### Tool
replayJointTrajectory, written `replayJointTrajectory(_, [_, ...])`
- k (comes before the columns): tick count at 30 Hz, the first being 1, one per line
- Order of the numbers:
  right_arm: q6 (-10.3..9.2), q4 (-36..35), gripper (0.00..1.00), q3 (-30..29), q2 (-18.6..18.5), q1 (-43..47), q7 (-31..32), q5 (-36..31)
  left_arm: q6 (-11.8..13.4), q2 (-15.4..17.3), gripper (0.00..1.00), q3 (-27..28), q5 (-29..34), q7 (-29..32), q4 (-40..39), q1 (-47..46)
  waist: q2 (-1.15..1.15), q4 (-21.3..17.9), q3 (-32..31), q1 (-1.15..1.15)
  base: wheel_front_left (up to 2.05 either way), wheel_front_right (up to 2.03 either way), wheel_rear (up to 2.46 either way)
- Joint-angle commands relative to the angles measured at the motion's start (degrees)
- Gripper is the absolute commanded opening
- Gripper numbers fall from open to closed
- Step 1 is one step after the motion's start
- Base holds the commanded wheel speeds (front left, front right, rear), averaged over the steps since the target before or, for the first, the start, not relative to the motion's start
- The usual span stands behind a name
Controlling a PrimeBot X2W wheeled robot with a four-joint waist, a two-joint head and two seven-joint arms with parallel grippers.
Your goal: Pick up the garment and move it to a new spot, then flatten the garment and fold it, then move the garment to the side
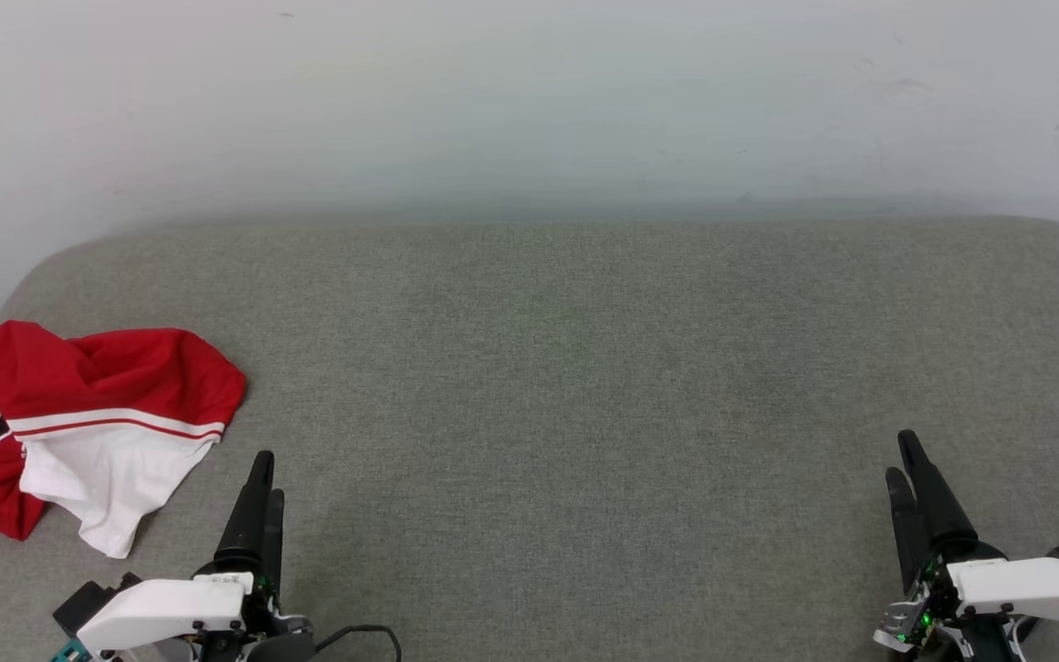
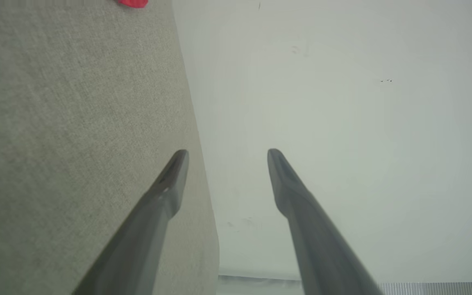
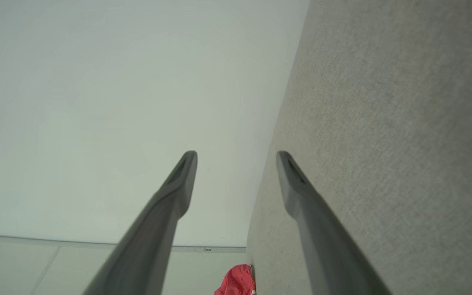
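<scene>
The garment [image 1: 79, 414] lies crumpled at the far left of the cushion [image 1: 585, 386]; thin and limp, it should lift lightly and sag, so pinch a raised red fold. The left gripper [image 1: 268, 476] sits just right of it, the right gripper [image 1: 900, 457] far right, both pointing forward, spread wide, empty.

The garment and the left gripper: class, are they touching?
Apart. The head view shows a strip of bare grey surface between the garment and the left gripper.
</scene>
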Motion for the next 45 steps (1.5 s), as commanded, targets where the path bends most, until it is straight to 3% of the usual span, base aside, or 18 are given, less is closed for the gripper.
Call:
replayJointTrajectory(1, [0.03,-0.8,1.00,0.3,-0.2,-0.8,-0.7,-1.7,0.0,0.1,1.00,0.0,2.3,-0.6,-0.8,-0.3,0.00,0.0,0.0,0.00,0.00,0.00,0.00])
replayJointTrajectory(22, [0.06,-6.7,1.00,-0.5,-0.3,-1.1,-5.6,-34.4,1.0,0.2,1.00,3.0,23.1,-5.5,-8.4,1.2,0.00,-0.4,0.4,0.00,0.00,0.00,0.00])
replayJointTrajectory(32, [0.07,-9.4,1.00,1.2,-0.3,-0.4,-7.5,-47.4,3.3,0.2,1.00,-1.9,40.3,-7.4,-14.6,2.4,0.00,-0.5,0.4,0.00,0.00,0.00,0.00])
replayJointTrajectory(45, [0.09,-11.3,1.00,3.5,-0.4,0.0,-9.5,-61.1,6.9,0.4,1.00,-7.9,56.9,-9.4,-18.6,3.3,0.00,-0.7,0.5,0.00,0.00,0.00,0.00])
